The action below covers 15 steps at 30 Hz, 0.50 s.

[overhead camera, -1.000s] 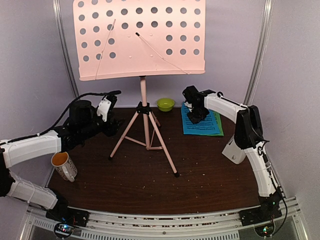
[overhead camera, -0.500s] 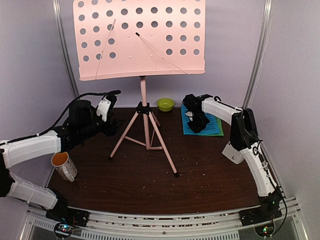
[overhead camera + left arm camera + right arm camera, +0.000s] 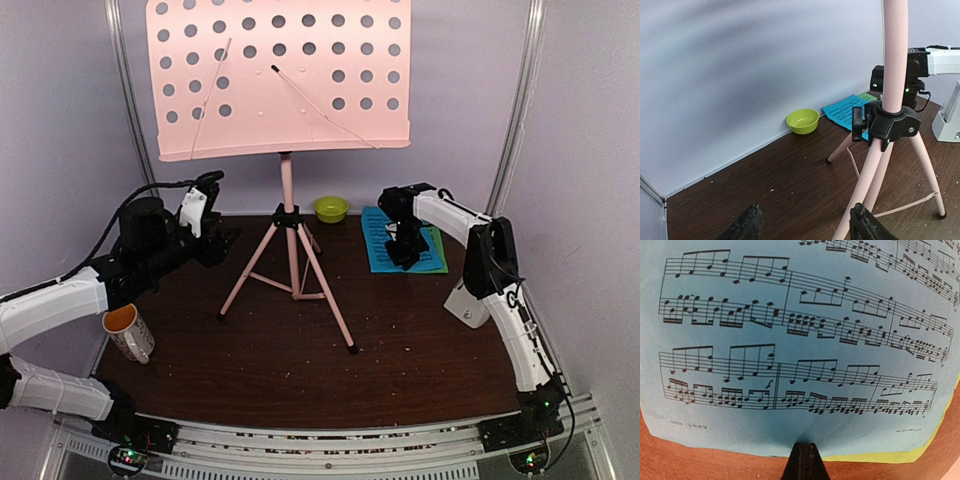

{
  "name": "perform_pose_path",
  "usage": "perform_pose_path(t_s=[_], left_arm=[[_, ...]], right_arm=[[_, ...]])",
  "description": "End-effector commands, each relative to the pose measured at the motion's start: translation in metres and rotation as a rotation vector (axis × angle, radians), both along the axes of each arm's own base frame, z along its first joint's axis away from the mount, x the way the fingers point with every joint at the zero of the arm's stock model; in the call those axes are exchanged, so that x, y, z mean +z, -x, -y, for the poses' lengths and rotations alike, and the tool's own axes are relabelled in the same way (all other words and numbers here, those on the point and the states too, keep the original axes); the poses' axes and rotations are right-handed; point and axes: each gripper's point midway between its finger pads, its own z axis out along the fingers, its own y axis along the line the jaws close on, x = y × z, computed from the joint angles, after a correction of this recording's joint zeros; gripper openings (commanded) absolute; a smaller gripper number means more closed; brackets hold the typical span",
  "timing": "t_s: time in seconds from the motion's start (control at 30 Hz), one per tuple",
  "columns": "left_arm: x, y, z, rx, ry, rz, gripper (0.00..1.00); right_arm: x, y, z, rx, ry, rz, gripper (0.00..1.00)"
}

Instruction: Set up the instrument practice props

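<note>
The pink music stand (image 3: 288,190) stands on its tripod mid-table, its perforated tray (image 3: 280,75) up high. The blue music sheet (image 3: 385,232) lies flat at the back right on the green sheet (image 3: 439,250), of which only an edge shows. My right gripper (image 3: 405,258) is shut, pinching the blue sheet (image 3: 790,355) at its near edge (image 3: 805,455), where the paper puckers. My left gripper (image 3: 222,240) is open and empty left of the stand; in the left wrist view (image 3: 805,230) a stand leg (image 3: 867,170) passes by its right finger. The white metronome (image 3: 466,297) stands by the right arm.
A white mug (image 3: 130,331) with orange inside sits at the near left beside the left arm. A lime-green bowl (image 3: 331,208) sits at the back wall behind the stand and also shows in the left wrist view (image 3: 803,121). Tripod legs spread across mid-table.
My right gripper has moved right and nearer across the blue sheet to its near edge. My left gripper has drawn back a little to the left, away from the stand.
</note>
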Motion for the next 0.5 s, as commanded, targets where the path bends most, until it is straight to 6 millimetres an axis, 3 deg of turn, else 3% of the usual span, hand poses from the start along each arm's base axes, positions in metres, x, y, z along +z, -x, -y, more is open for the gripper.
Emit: perform_pose_path(t_s=[0.0,0.2,0.27,0.47], left_arm=[[0.022,0.006,-0.006,0.003,0.064,0.068,0.61],[0.026,0.012,-0.010,0.006,0.081,0.091,0.61],[0.028,0.012,-0.009,0.002,0.086,0.094,0.61],[0.026,0.012,-0.007,-0.008,0.094,0.092,0.61]], right_arm=[[-0.027,0.035,0.006,-0.062,-0.018,-0.168,0.00],[-0.037,0.074,-0.002,-0.050,-0.078,-0.301,0.00],[-0.029,0.081,-0.003,-0.046,-0.091,-0.280,0.00],[-0.034,0.134,-0.013,-0.018,-0.156,-0.318,0.00]])
